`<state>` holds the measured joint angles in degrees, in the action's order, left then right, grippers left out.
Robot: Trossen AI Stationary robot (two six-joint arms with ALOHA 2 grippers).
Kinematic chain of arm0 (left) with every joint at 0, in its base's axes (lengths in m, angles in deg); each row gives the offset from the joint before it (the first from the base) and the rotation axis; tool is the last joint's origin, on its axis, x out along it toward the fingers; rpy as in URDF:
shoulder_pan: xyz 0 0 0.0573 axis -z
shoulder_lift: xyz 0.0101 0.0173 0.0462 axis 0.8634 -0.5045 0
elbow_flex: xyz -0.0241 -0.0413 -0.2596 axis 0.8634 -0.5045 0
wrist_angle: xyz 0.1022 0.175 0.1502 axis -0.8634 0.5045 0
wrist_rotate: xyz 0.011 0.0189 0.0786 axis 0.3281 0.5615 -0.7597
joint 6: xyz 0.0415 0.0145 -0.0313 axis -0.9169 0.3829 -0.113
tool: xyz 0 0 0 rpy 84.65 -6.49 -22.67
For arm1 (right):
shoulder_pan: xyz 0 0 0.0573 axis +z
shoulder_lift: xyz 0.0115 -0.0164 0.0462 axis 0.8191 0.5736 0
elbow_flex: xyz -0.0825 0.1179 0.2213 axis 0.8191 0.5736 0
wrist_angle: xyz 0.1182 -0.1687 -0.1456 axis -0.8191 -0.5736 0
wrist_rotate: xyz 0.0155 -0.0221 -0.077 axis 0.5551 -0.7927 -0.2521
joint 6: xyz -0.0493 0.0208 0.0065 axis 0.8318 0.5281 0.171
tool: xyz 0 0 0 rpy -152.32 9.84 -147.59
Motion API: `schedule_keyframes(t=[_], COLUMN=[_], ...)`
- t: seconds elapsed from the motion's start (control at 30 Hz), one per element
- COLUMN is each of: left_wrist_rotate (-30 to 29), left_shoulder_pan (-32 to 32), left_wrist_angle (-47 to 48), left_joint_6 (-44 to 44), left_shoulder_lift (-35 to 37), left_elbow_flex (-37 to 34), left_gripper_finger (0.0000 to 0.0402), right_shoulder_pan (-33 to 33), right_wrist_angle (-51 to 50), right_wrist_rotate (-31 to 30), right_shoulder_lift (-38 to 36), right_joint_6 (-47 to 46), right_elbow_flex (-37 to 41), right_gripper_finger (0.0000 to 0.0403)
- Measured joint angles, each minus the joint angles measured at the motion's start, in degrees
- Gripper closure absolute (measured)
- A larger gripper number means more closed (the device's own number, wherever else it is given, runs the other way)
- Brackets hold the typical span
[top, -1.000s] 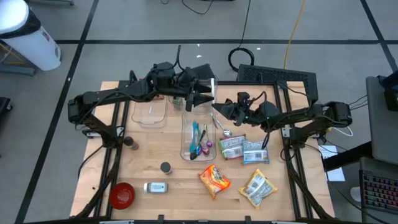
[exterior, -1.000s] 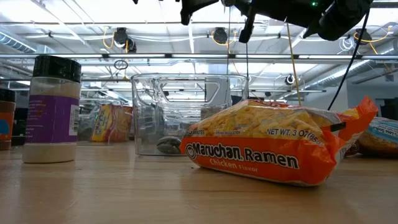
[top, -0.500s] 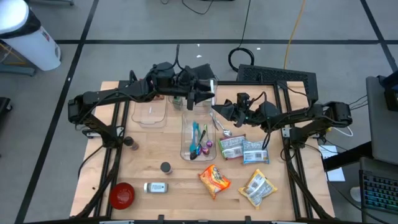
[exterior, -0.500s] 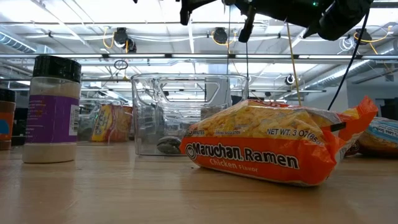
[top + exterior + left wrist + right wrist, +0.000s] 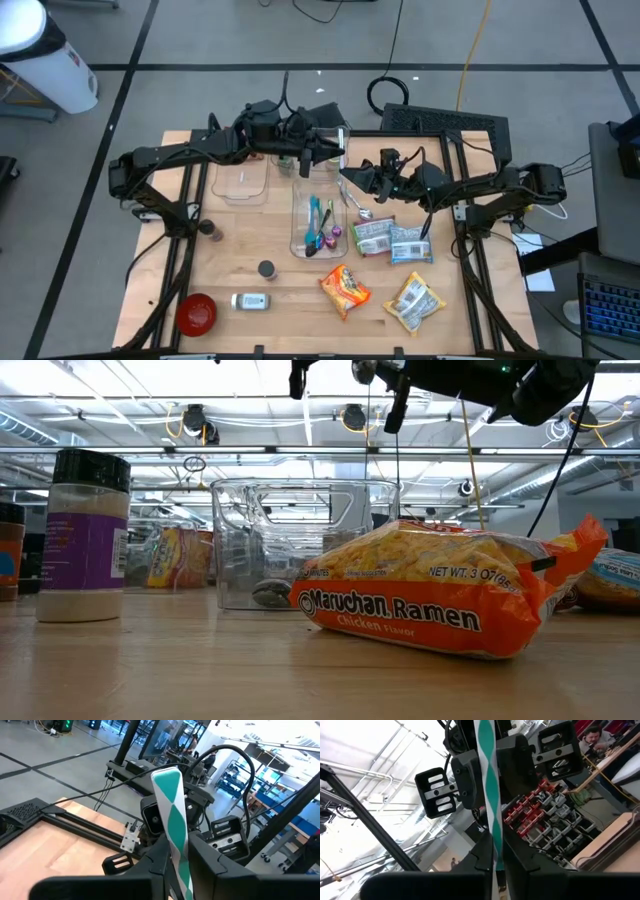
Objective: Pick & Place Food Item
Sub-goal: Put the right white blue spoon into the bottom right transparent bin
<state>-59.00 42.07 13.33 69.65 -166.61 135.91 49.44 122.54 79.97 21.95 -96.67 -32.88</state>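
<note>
The left hand (image 5: pixel 325 150) hung above the far middle of the desk (image 5: pixel 230 255), over the far end of a clear bin (image 5: pixel 315 215) of utensils. Its fingers were pressed onto a green-and-white striped stick (image 5: pixel 172 815), the likely food item. Just to its right, the right hand (image 5: pixel 352 176) faced it, closed on the same stick. So the stick was held in the air between the two hands, clear of the desk.

This looked like a handover at the point where both hands grip. The next move would call for one hand to let go before either arm pulls away, or the thin stick could bend or slip.

The wrist views alone showed the stick clearly, each with its own fingers flanking the stripes and the other hand beyond. The high view alone placed the meeting over the desk. The low view caught only the arms' undersides, above a Maruchan ramen pack (image 5: pixel 440 595).
</note>
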Motion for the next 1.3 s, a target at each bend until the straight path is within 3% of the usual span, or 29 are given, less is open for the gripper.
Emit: schedule_keyframes(t=[0.5,1.03,1.3], left_wrist_rotate=[-0.4,-1.1,-1.3], left_shoulder_pan=[0.1,0.0,0.0], left_wrist_angle=[1.5,3.1,4.0], left_joint_6=[-0.7,1.0,2.6], left_shoulder_lift=[0.0,-0.1,0.4], left_elbow_flex=[0.0,0.0,0.0], left_gripper_finger=[0.0356,0.0359,0.0359], right_shoulder_pan=[0.0,-1.5,-4.3], right_wrist_angle=[-0.3,-1.0,-0.4], right_wrist_rotate=[-0.1,1.0,8.3], right_shoulder_lift=[0.0,0.0,-0.1], right_joint_6=[0.1,0.8,-1.0], right_elbow_flex=[0.0,0.0,0.0], right_gripper_finger=[0.0317,0.0179,0.0158])
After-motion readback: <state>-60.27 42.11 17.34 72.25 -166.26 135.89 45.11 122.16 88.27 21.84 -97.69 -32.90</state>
